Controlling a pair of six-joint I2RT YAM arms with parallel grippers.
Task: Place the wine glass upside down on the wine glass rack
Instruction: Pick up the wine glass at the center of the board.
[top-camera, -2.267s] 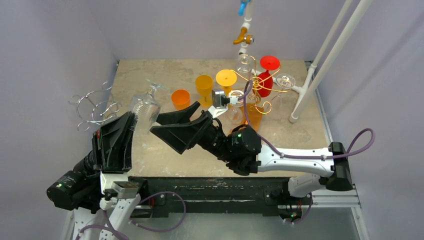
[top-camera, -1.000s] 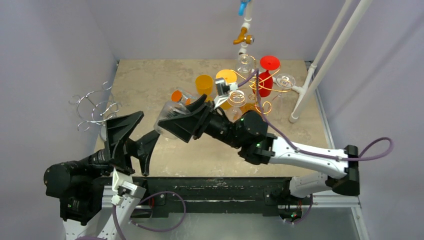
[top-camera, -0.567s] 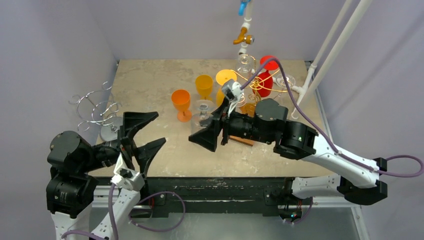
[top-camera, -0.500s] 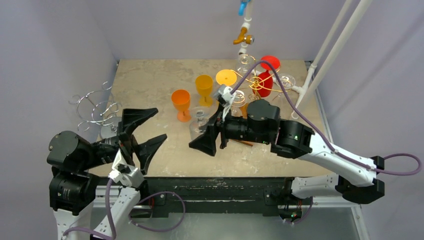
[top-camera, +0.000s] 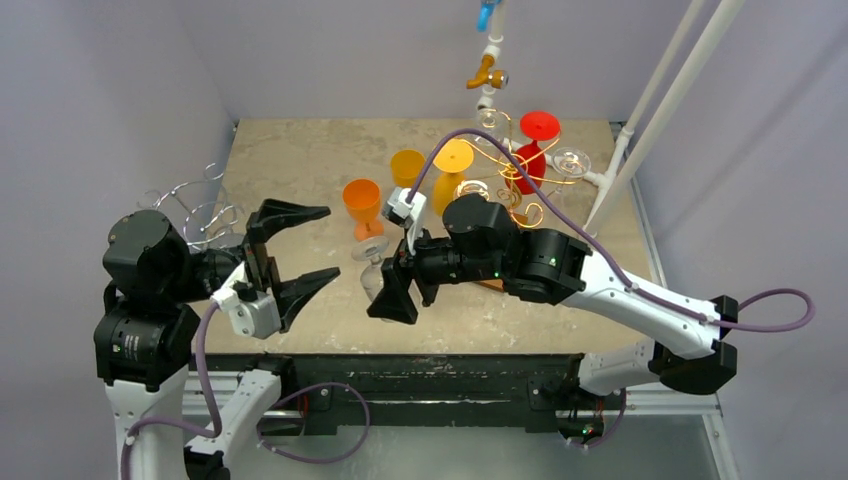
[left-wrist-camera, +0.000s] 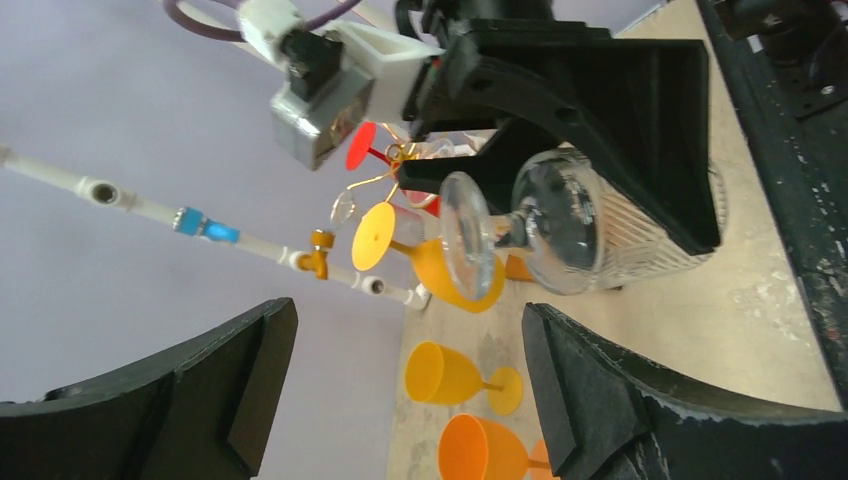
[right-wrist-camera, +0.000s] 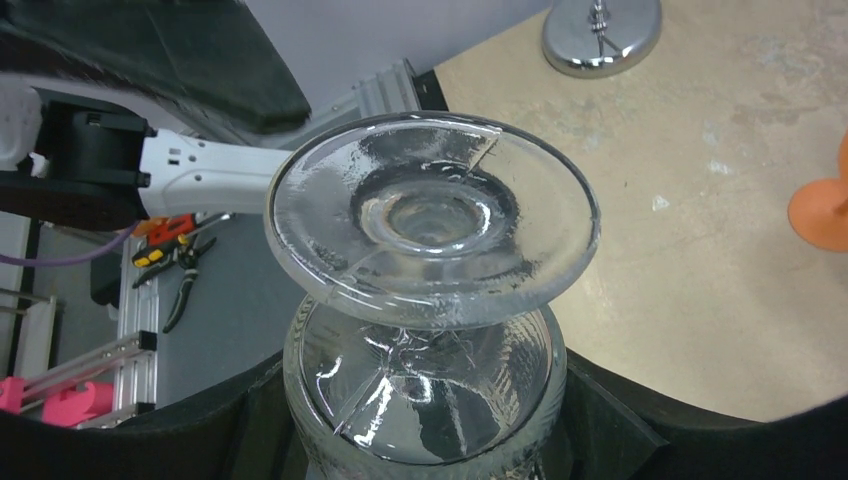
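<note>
Wine glass (top-camera: 372, 262) now in right gripper (top-camera: 389, 292); left gripper (top-camera: 326, 243) withdrawn, jaws spread.

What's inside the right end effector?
A clear wine glass is gripped in the right end effector: ribbed bowl between the fingers, stem and foot sticking out past them. The bowl's rim end is covered, so its mouth can't be seen.

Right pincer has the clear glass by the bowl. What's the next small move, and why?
Probably carry it with the right pincer toward the gold rack. The clear wine glass is gripped by its bowl with the foot free, the left pincer stands open and apart, and the rack is well off.
</note>
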